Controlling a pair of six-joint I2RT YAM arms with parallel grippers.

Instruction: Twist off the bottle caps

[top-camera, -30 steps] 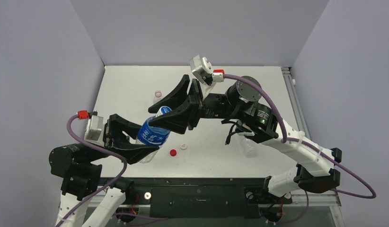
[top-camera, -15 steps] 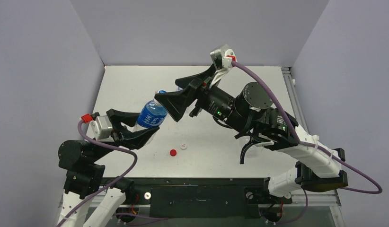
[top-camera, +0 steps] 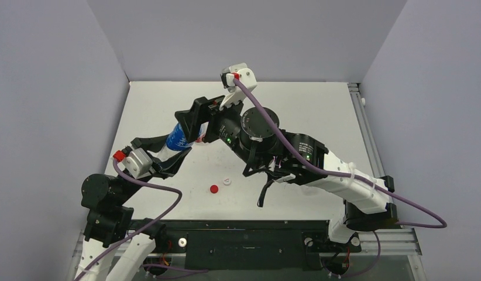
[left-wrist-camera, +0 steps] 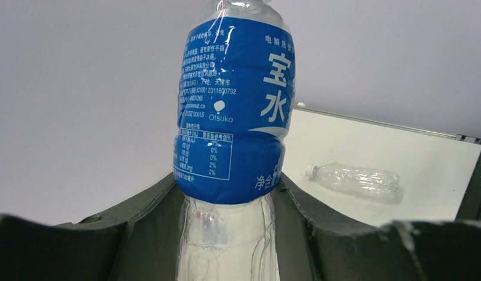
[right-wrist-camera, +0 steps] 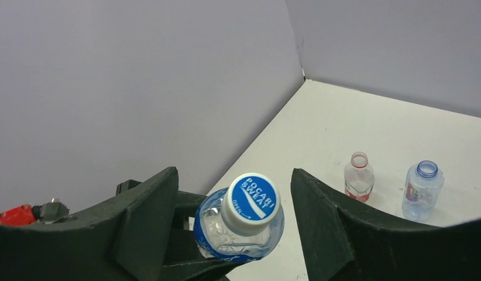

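Observation:
My left gripper (top-camera: 167,154) is shut on the lower body of a clear bottle with a blue label (top-camera: 179,138), holding it tilted up off the table; the left wrist view shows the label (left-wrist-camera: 235,99) above my gripper (left-wrist-camera: 226,196). Its blue-and-white cap (right-wrist-camera: 250,202) sits on the neck. My right gripper (right-wrist-camera: 234,190) is open, one finger on each side of that cap, not touching it; it also shows in the top view (top-camera: 190,123). A loose red cap (top-camera: 213,189) and a loose white cap (top-camera: 226,181) lie on the table.
Two capless bottles stand on the white table (top-camera: 320,111): a red-labelled one (right-wrist-camera: 359,175) and a pale-blue one (right-wrist-camera: 423,188). A label-less bottle (left-wrist-camera: 358,180) with a white cap (left-wrist-camera: 310,171) lies on its side. Grey walls enclose the table.
The left arm has moved the bottle down and toward the far side of the table, more upright. The right arm has swung left and turned, so its open fingers now flank the cap.

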